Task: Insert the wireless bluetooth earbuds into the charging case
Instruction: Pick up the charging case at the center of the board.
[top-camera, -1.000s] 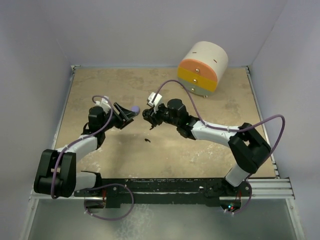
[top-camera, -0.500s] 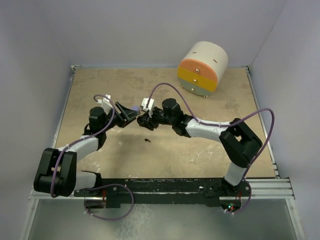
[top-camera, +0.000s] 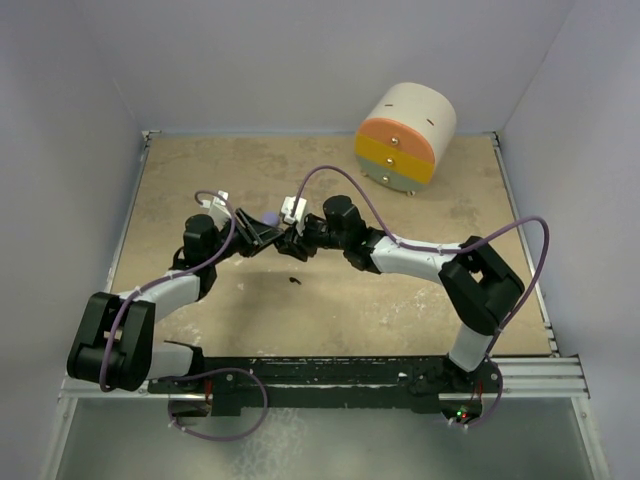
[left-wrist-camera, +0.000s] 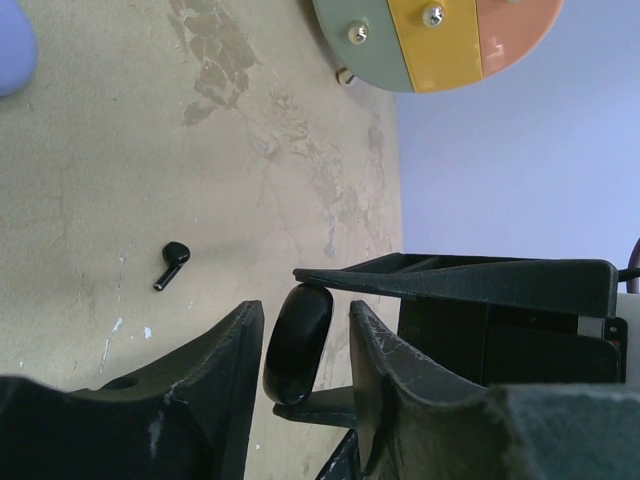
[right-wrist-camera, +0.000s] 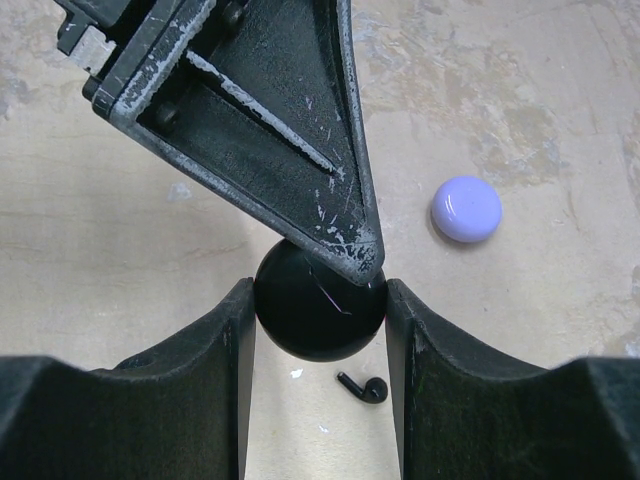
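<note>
Right wrist view: right gripper (right-wrist-camera: 318, 300) clamps black round case (right-wrist-camera: 316, 325) by its rim | left gripper (left-wrist-camera: 305, 325) part-open, straddling the case's faces, sliver of gap one side | black earbud (right-wrist-camera: 365, 387) lies on table (right-wrist-camera: 520, 330) nearby.

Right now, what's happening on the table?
The right claw is shut on the round black charging case mid-table. The left claw is open around that same case, with a gap showing on one side. One black earbud lies loose on the table nearby, not yet in the case. A lavender puck sits close by, untouched.
</note>
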